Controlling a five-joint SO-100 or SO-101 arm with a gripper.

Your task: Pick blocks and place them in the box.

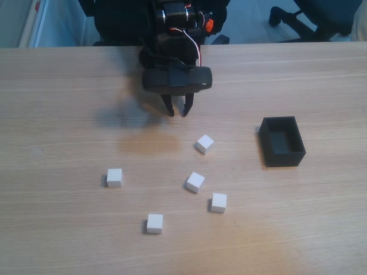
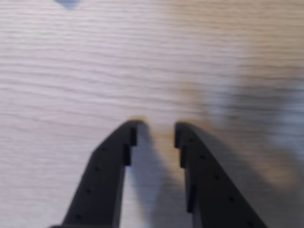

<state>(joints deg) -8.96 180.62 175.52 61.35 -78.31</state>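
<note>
My claw (image 1: 178,111) hangs over the far middle of the wooden table (image 1: 57,240) in the fixed view, tips pointing down, with a narrow gap between the 2 fingers and nothing held in it. In the wrist view the same claw (image 2: 155,129) rises from the bottom edge, its 2 dark fingers (image 2: 107,161) spread a little apart, bare blurred wood grain showing between them and a soft shadow falling to the right. All 5 white blocks lie on the table nearer the camera than my claw, none touching another. The closest block (image 1: 204,144) sits a little to the right of and below my tips in the fixed view, turned at an angle to the table edge. Below that, a second block (image 1: 195,182) rests near the middle of the group, also turned. A third block (image 1: 218,202) lies just to its lower right. A fourth block (image 1: 114,177) stands off alone on the left, well apart from the rest. The fifth block (image 1: 155,223) is nearest the camera, below the others. The black box (image 1: 292,153) stands open-topped on the right side of the table, well apart from my claw and from every block, and its inside looks dark with no white block visible in it.
</note>
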